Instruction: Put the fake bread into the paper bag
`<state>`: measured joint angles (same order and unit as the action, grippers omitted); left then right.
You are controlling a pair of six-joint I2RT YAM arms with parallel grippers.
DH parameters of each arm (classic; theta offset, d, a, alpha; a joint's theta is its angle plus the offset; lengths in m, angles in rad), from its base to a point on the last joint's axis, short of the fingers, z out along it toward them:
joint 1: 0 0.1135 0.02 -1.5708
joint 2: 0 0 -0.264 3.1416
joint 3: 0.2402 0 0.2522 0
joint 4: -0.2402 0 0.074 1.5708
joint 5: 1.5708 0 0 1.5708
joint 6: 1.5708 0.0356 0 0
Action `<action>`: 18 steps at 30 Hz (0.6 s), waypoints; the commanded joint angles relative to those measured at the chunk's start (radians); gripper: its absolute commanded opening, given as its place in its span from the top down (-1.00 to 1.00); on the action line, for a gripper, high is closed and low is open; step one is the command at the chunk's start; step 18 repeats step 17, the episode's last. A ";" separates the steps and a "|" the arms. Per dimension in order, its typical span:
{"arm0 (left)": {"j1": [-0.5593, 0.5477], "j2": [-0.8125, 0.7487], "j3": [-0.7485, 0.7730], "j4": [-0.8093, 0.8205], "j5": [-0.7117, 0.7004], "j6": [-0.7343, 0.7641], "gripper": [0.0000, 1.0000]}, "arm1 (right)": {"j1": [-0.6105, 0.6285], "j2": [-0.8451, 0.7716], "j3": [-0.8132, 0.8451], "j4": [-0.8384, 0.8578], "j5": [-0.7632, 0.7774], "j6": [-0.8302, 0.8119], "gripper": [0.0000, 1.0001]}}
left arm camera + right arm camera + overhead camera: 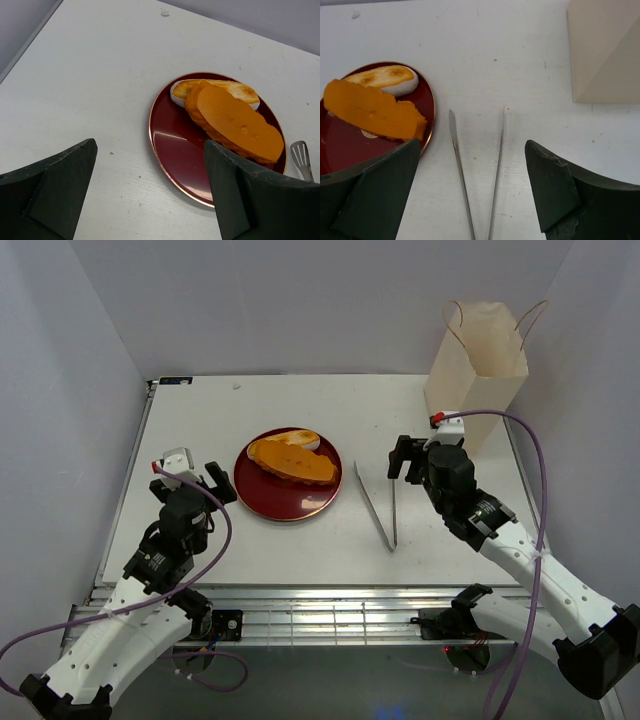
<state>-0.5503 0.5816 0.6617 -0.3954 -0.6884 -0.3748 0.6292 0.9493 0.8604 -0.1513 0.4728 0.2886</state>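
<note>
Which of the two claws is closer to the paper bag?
Right. The right claw sits just in front of the bag; the left claw is far off, on the plate's other side.

The fake bread point(291, 459) lies heaped on a dark red plate point(265, 502): a single glossy orange piece with a ridged side, with a pale toasted piece tucked at the far edge. The cream paper bag point(478, 370) stands upright and open, its thin handles up, at the far right corner of the surface point(200, 420).

Glossy orange fake bread point(292, 461) on dark red, gold-rimmed plate point(280, 502); cream-beige paper bag point(480, 355); silver tongs point(373, 503).
</note>
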 commanded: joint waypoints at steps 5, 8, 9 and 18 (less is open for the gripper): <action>-0.003 0.004 0.004 -0.006 -0.007 -0.006 -0.96 | 0.003 -0.046 -0.093 -0.036 0.069 0.057 -0.80; -0.003 0.004 0.004 -0.007 -0.008 -0.004 -0.96 | 0.003 -0.041 -0.096 -0.056 0.070 0.058 -0.80; -0.003 0.006 0.004 -0.007 -0.010 -0.004 -0.96 | 0.003 -0.040 -0.096 -0.056 0.072 0.058 -0.80; -0.003 0.011 0.004 -0.007 -0.010 -0.004 -0.96 | 0.003 -0.047 -0.110 -0.042 0.052 0.049 -0.80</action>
